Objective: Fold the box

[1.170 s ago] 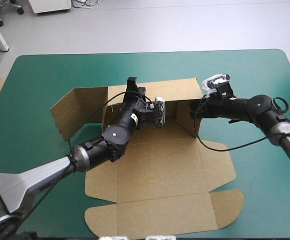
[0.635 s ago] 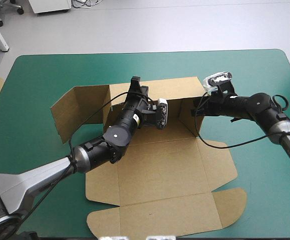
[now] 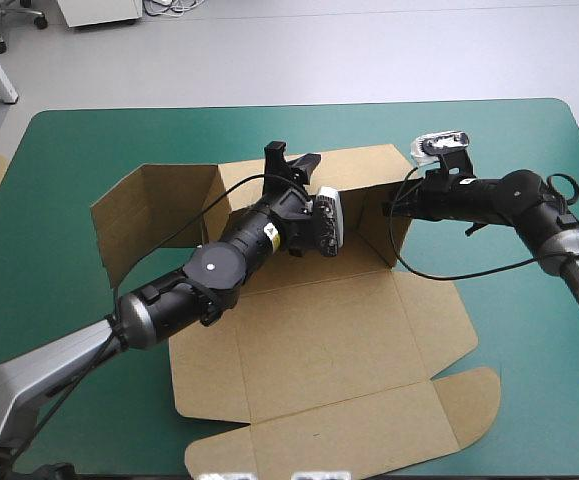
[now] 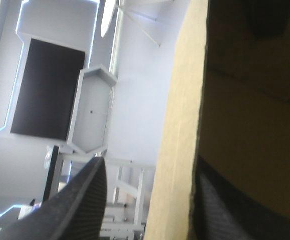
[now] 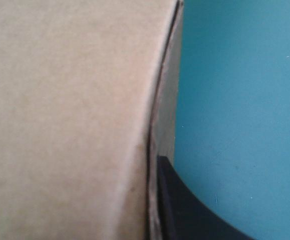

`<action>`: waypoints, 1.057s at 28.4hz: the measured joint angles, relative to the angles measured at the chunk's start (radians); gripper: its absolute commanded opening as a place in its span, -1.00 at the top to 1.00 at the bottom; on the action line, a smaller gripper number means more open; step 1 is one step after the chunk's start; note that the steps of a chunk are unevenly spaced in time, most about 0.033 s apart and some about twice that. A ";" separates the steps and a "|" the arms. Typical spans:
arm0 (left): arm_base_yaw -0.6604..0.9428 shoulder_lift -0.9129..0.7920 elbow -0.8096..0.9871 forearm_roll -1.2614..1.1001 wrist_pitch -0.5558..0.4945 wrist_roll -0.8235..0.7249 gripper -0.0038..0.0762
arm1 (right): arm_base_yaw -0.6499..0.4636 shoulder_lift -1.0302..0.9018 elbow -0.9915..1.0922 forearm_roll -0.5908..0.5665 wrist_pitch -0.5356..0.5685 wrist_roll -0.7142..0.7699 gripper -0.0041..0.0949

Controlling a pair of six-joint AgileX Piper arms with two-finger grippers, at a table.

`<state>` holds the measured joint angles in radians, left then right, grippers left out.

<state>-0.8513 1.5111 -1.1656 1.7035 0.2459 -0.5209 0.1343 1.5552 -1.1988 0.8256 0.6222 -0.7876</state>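
— Both grippers on the box [image 3: 319, 340]?
— Yes. It lies mid-bench [image 3: 69, 150], back wall and left flap raised, lid flat at its near side.
— The left gripper [image 3: 291, 157]?
— At the back wall's top edge, fingers [image 4: 79, 200] parted, the board between them, one clear of it.
— The right gripper [image 3: 397, 208]?
— At the box's right wall, pinching it. One finger [image 5: 185, 210] presses the outer face; the other is hidden.
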 measured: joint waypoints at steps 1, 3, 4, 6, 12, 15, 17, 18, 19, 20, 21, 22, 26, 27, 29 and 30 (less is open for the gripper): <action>0.000 -0.025 0.000 -0.008 -0.050 -0.007 0.00 | 0.000 0.004 -0.009 0.000 0.006 0.014 0.93; 0.001 -0.065 0.000 -0.060 -0.146 -0.022 0.00 | 0.000 0.017 -0.029 -0.002 0.025 0.044 0.93; 0.001 -0.078 0.000 -0.081 -0.173 -0.031 0.00 | 0.000 0.023 -0.035 -0.009 0.032 0.057 0.93; 0.001 -0.107 0.000 -0.124 -0.225 -0.063 0.00 | 0.000 0.030 -0.045 -0.033 0.039 0.081 0.93; 0.001 -0.158 -0.002 -0.163 -0.255 -0.277 0.02 | 0.000 0.034 -0.049 -0.099 0.046 0.131 0.93; 0.003 -0.170 -0.014 -0.163 -0.256 -0.413 0.06 | 0.000 0.034 -0.049 -0.105 0.053 0.142 0.93; 0.013 -0.172 -0.032 -0.163 -0.239 -0.497 0.09 | 0.000 0.034 -0.049 -0.105 0.057 0.147 0.93; 0.020 -0.172 -0.043 -0.165 -0.225 -0.527 0.09 | 0.000 0.034 -0.049 -0.107 0.061 0.151 0.93; 0.028 -0.172 -0.052 -0.169 -0.203 -0.562 0.09 | 0.000 0.034 -0.051 -0.112 0.066 0.156 0.93; 0.044 -0.172 -0.066 -0.191 -0.176 -0.589 0.09 | 0.000 0.034 -0.055 -0.120 0.072 0.163 0.93; 0.057 -0.172 -0.076 -0.217 -0.145 -0.610 0.09 | 0.000 0.034 -0.059 -0.130 0.079 0.173 0.93; 0.074 -0.172 -0.086 -0.252 -0.122 -0.621 0.09 | 0.000 0.035 -0.067 -0.144 0.088 0.187 0.93; 0.205 -0.174 -0.116 -0.454 -0.061 -0.620 0.09 | 0.000 0.038 -0.111 -0.212 0.125 0.240 0.93; 0.238 -0.174 -0.117 -0.510 -0.054 -0.602 0.09 | 0.000 0.038 -0.123 -0.228 0.133 0.252 0.93; 0.292 -0.178 -0.120 -0.641 -0.023 -0.513 0.11 | 0.000 0.042 -0.154 -0.270 0.151 0.283 0.93; 0.308 -0.180 -0.123 -0.699 0.000 -0.461 0.13 | 0.000 0.044 -0.166 -0.290 0.163 0.294 0.93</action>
<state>-0.5434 1.3316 -1.2888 1.0049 0.2464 -0.9818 0.1343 1.5993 -1.3653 0.5352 0.7848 -0.4933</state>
